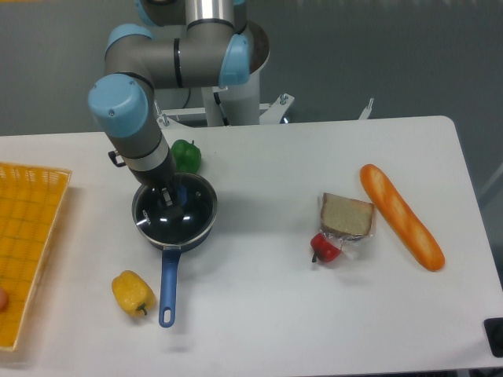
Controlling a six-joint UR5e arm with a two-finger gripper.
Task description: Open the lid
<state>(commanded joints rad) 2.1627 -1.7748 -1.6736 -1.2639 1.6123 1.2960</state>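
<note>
The lid [187,221], dark glass with a metal rim, lies over the blue saucepan, whose long handle [167,284] points toward the table's front. My gripper [167,196] reaches down onto the lid's centre and is shut on its blue knob, which the fingers mostly hide. The lid's metal rim shows past the pan's right side, so it sits slightly off-centre to the right. From this view I cannot tell how high it is above the pan.
A green pepper [186,155] sits just behind the pan and a yellow pepper [132,292] left of the handle. A yellow basket [31,236] stands at the left edge. At the right lie a bread slice [346,214], a red pepper [325,249] and a baguette [402,217].
</note>
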